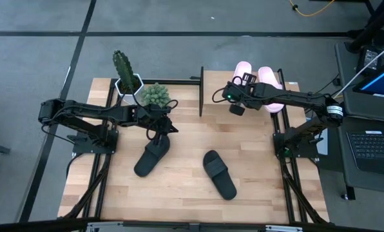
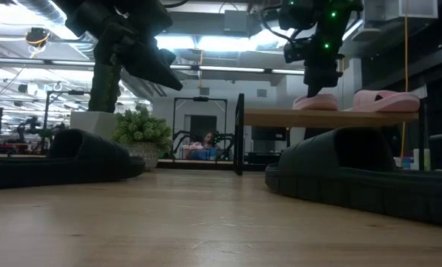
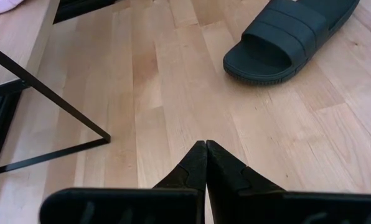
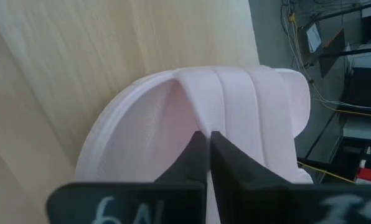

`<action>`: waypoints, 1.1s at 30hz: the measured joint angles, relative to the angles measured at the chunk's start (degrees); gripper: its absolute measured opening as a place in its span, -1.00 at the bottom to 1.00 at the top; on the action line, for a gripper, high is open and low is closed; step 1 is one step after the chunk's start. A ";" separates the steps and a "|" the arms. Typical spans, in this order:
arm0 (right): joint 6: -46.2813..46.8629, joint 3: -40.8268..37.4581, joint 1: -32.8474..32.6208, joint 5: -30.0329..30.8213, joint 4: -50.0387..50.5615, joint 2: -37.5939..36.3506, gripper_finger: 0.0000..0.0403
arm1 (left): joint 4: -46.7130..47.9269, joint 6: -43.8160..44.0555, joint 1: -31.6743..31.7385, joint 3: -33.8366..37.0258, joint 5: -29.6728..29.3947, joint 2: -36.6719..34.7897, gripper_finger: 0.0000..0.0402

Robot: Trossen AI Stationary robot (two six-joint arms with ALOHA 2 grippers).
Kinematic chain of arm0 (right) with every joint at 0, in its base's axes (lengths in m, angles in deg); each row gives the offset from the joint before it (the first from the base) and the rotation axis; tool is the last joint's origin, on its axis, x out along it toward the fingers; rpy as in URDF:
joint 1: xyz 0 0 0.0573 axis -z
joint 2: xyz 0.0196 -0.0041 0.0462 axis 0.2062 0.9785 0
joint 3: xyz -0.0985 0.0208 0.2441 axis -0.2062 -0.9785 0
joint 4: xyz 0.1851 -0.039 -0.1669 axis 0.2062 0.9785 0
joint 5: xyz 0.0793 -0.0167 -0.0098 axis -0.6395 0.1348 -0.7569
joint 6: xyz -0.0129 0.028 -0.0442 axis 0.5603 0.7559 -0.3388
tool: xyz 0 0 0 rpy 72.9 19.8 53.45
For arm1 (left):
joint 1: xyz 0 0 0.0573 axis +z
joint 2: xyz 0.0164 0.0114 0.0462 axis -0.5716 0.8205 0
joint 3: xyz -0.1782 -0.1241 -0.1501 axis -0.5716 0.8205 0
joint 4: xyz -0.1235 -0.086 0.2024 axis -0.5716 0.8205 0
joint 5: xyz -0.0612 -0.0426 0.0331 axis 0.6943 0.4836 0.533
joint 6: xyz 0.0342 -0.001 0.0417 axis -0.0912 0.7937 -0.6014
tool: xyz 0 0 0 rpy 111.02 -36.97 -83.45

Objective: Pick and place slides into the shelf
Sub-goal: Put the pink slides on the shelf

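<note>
Two pale pink slides (image 1: 243, 68) (image 1: 270, 78) lie side by side on the shelf (image 2: 354, 117) at the table's far right. My right gripper (image 1: 243, 82) is shut, with its tips over the left pink slide's strap (image 4: 235, 106). One black slide (image 1: 152, 156) lies on the table left of centre, and the other (image 1: 219, 174) lies near the middle. My left gripper (image 1: 169, 125) is shut and empty above the table, just beyond the left black slide. The left wrist view shows a black slide (image 3: 291, 37) ahead of its tips (image 3: 206, 146). My right gripper's shut fingertips (image 4: 201, 146) stand at the top of the pink slide's strap, coming from above at a slant. I cannot tell whether they touch it. The slide rests sole down on the shelf board.
A cactus in a white pot (image 1: 124, 71) and a bushy green plant (image 1: 156, 95) stand at the table's far left, close behind my left arm. The shelf's thin black frame (image 1: 201, 90) rises left of the pink slides. A laptop (image 1: 375, 145) sits beyond the right edge.
</note>
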 joint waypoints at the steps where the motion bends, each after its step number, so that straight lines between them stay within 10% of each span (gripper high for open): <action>1: -0.01 0.00 0.00 0.00 0.34 -0.02 -0.97 | 0.01 0.02 0.01 0.00 0.01 0.00 -1.00; 33: 1.30 -0.07 -0.83 -0.31 11.72 -4.28 -0.98 | -0.12 1.50 0.01 0.00 0.01 0.00 -1.00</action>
